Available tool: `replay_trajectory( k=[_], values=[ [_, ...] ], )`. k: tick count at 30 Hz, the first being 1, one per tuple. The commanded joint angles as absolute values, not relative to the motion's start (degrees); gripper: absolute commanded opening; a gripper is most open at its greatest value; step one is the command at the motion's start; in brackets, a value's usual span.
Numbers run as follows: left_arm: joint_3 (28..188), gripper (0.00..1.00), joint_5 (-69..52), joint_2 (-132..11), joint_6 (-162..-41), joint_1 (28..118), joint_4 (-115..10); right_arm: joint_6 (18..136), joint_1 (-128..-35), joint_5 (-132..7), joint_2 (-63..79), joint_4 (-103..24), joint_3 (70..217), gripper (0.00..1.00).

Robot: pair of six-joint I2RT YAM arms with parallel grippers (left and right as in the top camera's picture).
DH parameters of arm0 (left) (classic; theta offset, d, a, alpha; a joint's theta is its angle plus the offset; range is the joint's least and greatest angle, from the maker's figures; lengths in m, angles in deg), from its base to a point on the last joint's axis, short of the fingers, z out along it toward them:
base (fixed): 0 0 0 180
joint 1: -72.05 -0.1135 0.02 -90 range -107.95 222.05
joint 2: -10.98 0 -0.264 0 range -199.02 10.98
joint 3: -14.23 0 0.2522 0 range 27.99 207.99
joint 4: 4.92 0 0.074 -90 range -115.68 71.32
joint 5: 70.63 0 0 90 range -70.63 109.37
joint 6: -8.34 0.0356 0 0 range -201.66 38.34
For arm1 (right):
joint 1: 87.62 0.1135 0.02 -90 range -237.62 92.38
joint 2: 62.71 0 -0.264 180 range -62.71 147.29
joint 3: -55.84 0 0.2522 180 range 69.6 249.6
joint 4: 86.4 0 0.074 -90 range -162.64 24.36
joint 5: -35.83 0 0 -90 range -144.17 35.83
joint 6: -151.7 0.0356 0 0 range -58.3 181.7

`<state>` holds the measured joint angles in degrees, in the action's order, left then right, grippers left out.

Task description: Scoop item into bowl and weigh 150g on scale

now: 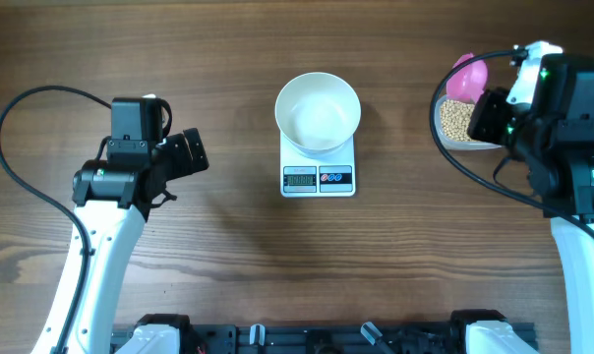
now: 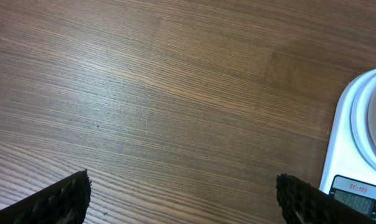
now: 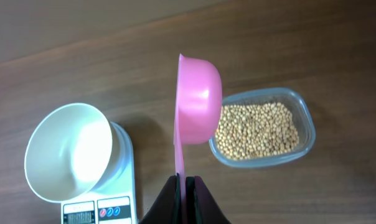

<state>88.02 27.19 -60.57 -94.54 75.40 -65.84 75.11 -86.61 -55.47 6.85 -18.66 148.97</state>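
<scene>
Beans (image 3: 258, 129) lie in a clear tub (image 3: 307, 118) at 3 o'clock from the scale (image 1: 318, 178), which carries the white bowl (image 1: 318, 111) at the table's centre. The right gripper (image 3: 187, 185), fingers clamped on the handle of a pink scoop (image 3: 197, 99), holds it on edge near the tub. At 9 o'clock, the left gripper (image 2: 182, 202) hangs over the wooden table (image 2: 144, 93), fingers spread wide.
</scene>
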Motion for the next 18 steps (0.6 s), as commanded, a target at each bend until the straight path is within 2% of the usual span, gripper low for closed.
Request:
replay_trajectory(
  k=[1,12,18],
  values=[
    [88.0,1.00,26.9,-60.0,-94.5,75.1,-65.9,78.9,-86.7,-56.5,7.3,-16.8,149.8,0.04],
    [88.0,1.00,26.9,-60.0,-94.5,75.1,-65.9,104.7,-86.7,-56.5,7.3,-17.9,149.8,0.04],
    [88.0,1.00,26.9,-60.0,-94.5,75.1,-65.9,118.1,-86.7,-49.3,7.3,-18.0,149.8,0.04]
  ],
)
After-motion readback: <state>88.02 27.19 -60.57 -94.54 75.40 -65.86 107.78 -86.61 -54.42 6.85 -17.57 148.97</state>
